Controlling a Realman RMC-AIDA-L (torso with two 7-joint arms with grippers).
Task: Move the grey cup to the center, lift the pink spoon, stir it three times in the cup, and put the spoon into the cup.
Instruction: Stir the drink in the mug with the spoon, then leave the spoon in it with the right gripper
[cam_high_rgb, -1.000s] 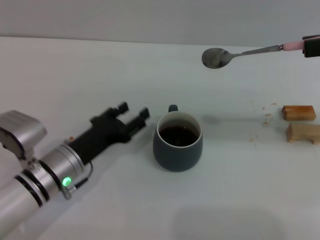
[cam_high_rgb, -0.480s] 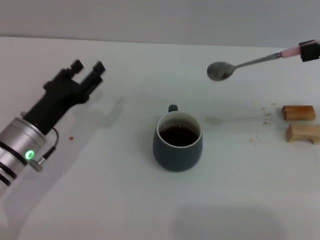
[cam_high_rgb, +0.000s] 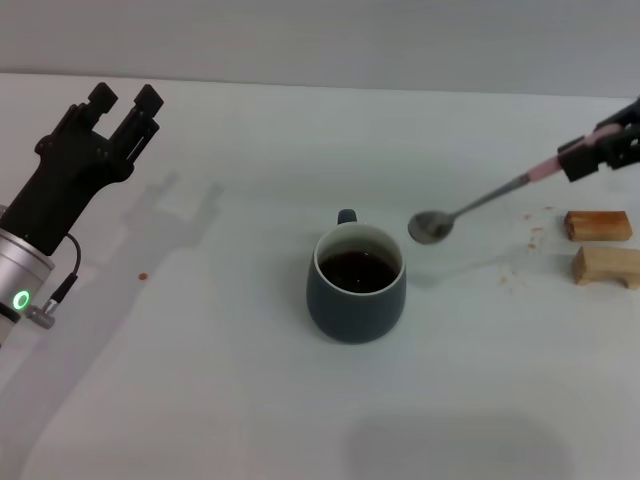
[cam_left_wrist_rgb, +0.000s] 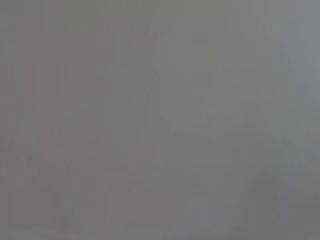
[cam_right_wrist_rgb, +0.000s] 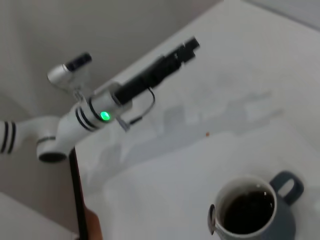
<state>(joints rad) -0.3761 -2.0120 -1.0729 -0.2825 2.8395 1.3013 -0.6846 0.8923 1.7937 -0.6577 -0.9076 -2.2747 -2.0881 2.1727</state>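
The grey cup (cam_high_rgb: 355, 290) stands mid-table with dark liquid inside and its small handle at the far side. It also shows in the right wrist view (cam_right_wrist_rgb: 256, 214). My right gripper (cam_high_rgb: 590, 155) is shut on the pink handle of the pink spoon (cam_high_rgb: 490, 198) at the right edge. It holds the spoon tilted down, with the silver bowl in the air just right of the cup's rim and outside the cup. My left gripper (cam_high_rgb: 122, 103) is open and empty, raised at the far left, well away from the cup. It also shows in the right wrist view (cam_right_wrist_rgb: 186, 48).
Two small tan wooden blocks (cam_high_rgb: 598, 225) (cam_high_rgb: 607, 266) lie at the right edge with crumbs beside them. A small brown speck (cam_high_rgb: 143, 276) lies left of the cup. The left wrist view shows only flat grey.
My left arm has drawn back from beside the cup and risen to the far left. My right gripper has lowered the spoon, and its bowl has dropped from high above to just beside the cup's rim.
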